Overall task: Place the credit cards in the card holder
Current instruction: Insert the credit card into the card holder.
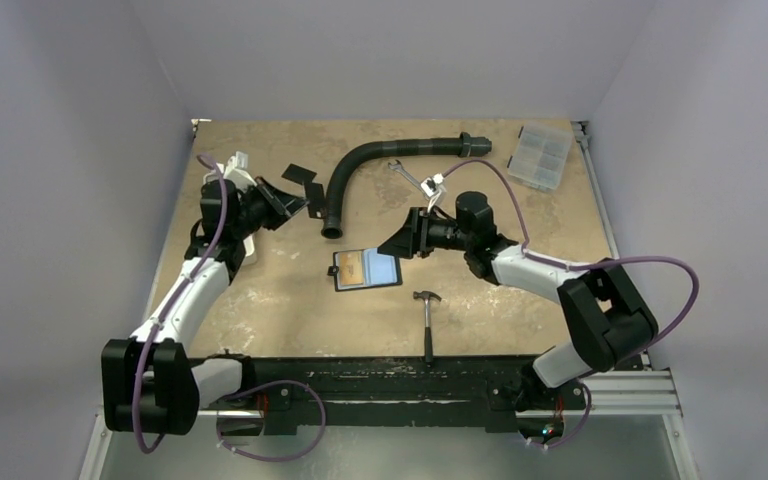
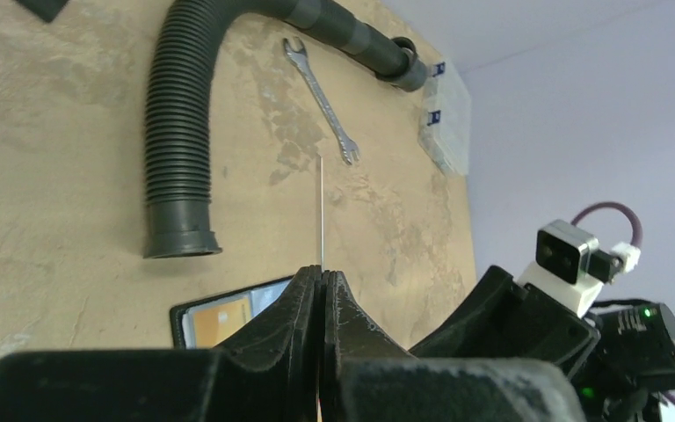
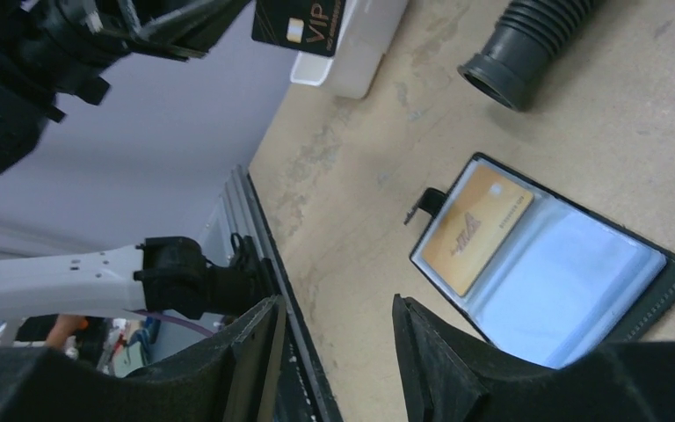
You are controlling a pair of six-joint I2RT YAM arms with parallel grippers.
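The white tray (image 1: 240, 165) sits just behind the left gripper (image 2: 321, 280). That gripper is clenched on a black card (image 3: 308, 22), pinched by one edge so that most of it juts past the fingertips, probably to leave a free end for sliding into a pocket. The card is held in the air, off the table (image 1: 260, 300). A second card (image 1: 298, 174) lies flat just beyond that gripper's tips, untouched. To the gripper's right is the mouth of the hose (image 1: 332, 228), close to the straight line toward the holder (image 3: 571, 272). I judge that rim to be the one edge to steer around, while the bare table on the near side of the hose gives room for a wider swing. The holder lies opened flat, pockets up, just ahead of the right gripper (image 3: 336, 308) and below it. A gold card (image 3: 475, 230) fills the pocket on the strap side. The glossy pocket beside it looks vacant and faces up for loading. The right gripper's jaws stand wide apart with nothing between them. It hovers close to the holder without touching it, likely waiting to pin the holder while the card goes in. The hammer (image 1: 427, 315) lies near the holder's corner but apart from it. The wrench (image 1: 410, 178) and the clear box (image 1: 540, 155) are behind that gripper, out of the way.
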